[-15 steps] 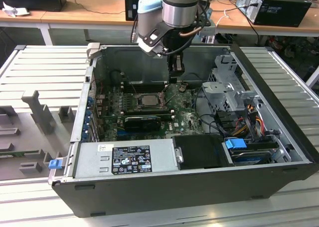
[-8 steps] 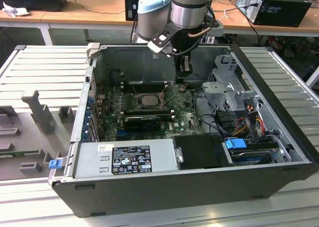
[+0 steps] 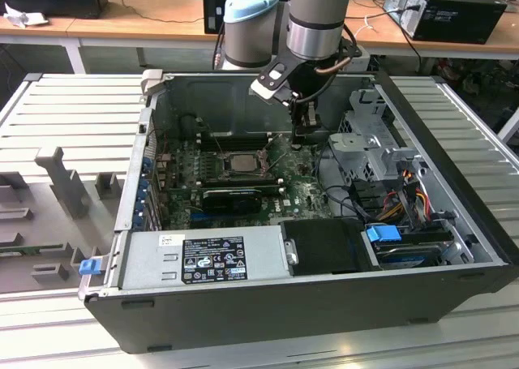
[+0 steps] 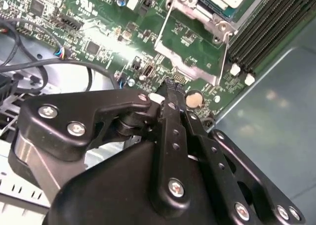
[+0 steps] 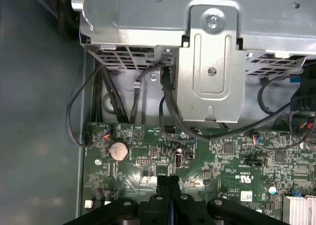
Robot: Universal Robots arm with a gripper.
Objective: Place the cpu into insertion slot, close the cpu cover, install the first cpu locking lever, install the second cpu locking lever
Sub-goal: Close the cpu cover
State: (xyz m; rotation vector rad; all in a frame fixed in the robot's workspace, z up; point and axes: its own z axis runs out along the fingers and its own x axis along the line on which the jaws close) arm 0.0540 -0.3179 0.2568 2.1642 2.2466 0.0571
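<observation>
The cpu [image 3: 242,163] lay in the insertion slot [image 3: 261,173], at about 8 o'clock from the gripper [image 3: 306,138] in the exterior view. The gripper's fingers [image 5: 162,189] were pressed together with nothing between them. They hung just above the green circuit board [image 5: 237,158], near a round coin battery [image 5: 118,150]. At about 3 o'clock from the gripper in the exterior view stood the metal drive cage [image 3: 369,142], inside the open computer case [image 3: 324,304].
</observation>
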